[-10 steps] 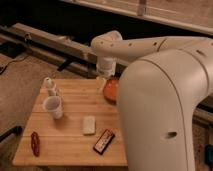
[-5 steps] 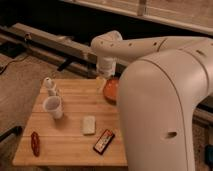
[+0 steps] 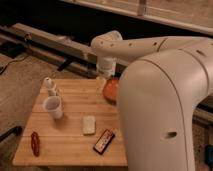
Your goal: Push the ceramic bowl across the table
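Nothing is visibly changing: compared with the two earlier pictures, the arm [image 3: 135, 47], bowl and clutter are all sitting in the same spots. So the push is not showing any progress yet, or the motion is too small to see.

The gripper [image 3: 101, 84] is hanging from the wrist, centre of the frame and slightly above the middle, at the far right part of the table [image 3: 70, 137]. In the picture it is showing by the left rim of the ceramic bowl [image 3: 111, 90]. Whether it is touching is not clear, and whether it is spread or pressed together I cannot tell. The bowl is resting at the table's right edge towards the far corner, with its right part hiding behind the robot's big white body [image 3: 165, 115].

Other items are lying well apart from the bowl:
- white cup [image 3: 54, 107], left of centre
- small pale bottle [image 3: 49, 85], behind the cup
- pale block [image 3: 89, 124], mid-table
- dark flat packet [image 3: 103, 141], near the front edge
- red item [image 3: 35, 143], lower left

Judgement: the arm is lining up for the push and the task is barely starting. Open board is lying to the bowl's left, across the far side. The block and cup are sitting nearer the front, so a leftward sweep is looking mostly clear there. One risk is the rim slipping past the gripper.
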`<control>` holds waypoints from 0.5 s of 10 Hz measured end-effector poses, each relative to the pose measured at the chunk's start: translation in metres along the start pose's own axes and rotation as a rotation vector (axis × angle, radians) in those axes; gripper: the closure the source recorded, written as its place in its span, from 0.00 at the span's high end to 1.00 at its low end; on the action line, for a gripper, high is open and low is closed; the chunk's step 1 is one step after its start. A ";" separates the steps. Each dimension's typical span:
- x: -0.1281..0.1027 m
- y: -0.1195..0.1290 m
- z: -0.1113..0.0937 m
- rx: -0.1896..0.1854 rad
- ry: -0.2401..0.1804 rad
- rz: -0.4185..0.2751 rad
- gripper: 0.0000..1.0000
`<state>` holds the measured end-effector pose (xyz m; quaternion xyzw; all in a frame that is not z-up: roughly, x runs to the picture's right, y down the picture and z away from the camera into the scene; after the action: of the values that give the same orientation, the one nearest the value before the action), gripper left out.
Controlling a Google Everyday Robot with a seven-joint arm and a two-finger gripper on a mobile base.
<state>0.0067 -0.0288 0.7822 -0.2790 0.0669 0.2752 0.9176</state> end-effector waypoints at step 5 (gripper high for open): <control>0.003 -0.005 0.001 0.019 0.027 0.004 0.80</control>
<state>0.0119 -0.0298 0.7845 -0.2740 0.0823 0.2728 0.9186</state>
